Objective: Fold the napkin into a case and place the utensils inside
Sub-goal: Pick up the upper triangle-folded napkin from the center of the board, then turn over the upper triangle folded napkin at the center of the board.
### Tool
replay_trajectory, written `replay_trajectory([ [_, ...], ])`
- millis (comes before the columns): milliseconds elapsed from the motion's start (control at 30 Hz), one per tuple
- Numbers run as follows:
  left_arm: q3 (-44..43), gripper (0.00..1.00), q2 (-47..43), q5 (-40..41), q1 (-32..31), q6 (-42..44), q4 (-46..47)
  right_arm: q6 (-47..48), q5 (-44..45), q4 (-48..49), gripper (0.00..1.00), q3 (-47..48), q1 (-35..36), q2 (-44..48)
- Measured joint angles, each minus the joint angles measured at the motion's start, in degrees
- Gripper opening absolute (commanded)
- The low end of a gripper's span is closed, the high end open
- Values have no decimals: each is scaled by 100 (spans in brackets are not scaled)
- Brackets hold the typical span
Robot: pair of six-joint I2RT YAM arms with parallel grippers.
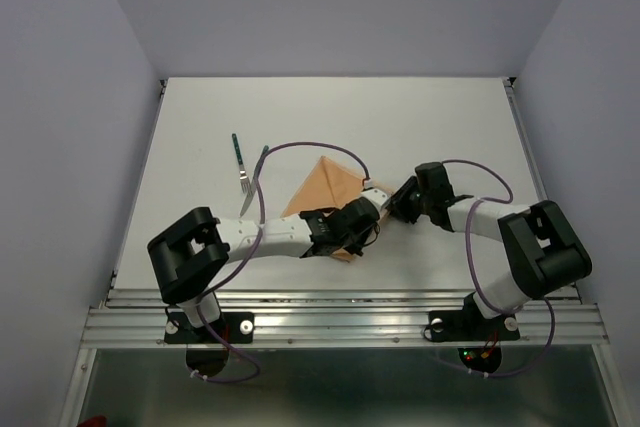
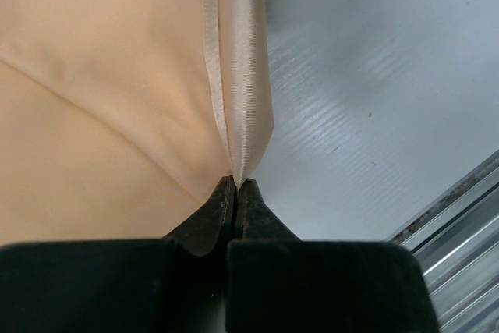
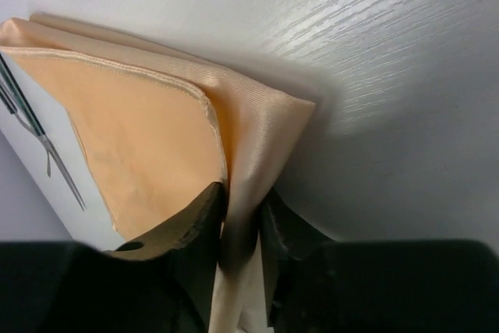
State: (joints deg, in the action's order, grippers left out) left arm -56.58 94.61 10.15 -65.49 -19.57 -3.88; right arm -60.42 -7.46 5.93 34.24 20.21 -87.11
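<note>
Peach satin napkin folded triangular, mid-table; green-handled utensils near its left.

This is looking like a robotics lab's test cell: two white-and-black jointed robot arms, one on the left and one on the right, are sitting bolted to a ribbed silver aluminium rail at the near edge of a flat white matte tabletop. Thin purple cables are looping off the arms, and a small green indicator light is glowing on the right gripper. Plain pale lavender-grey wall panels are boxing the table in on three sides.
</note>
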Motion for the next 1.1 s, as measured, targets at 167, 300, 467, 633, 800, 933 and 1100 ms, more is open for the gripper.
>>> replay_trajectory([
  [167, 0, 0, -107, 2, 2, 15, 9, -63, 68, -15, 1, 0, 2, -31],
  [300, 0, 0, -168, 17, 4, 26, 4, -68, 136, -96, 1, 0, 2, 85],
  [467, -13, 0, -361, 20, 15, 50, -20, 48, 352, -450, 1, 87, 2, 656],
  [633, -555, 0, -396, 50, 37, 116, -387, 275, 697, -911, 1, 501, 11, 1154],
  [800, -1248, 0, -404, 83, 37, 188, -776, 503, 977, -1263, 1, 1056, 11, 1412],
  [933, -1912, 0, -404, 74, 44, 238, -1132, 564, 1185, -1447, 1, 1340, 11, 1663],
  [1100, -2599, 0, -402, 22, 50, 238, -1504, 745, 1530, -1716, 1, 1766, 13, 2100],
])
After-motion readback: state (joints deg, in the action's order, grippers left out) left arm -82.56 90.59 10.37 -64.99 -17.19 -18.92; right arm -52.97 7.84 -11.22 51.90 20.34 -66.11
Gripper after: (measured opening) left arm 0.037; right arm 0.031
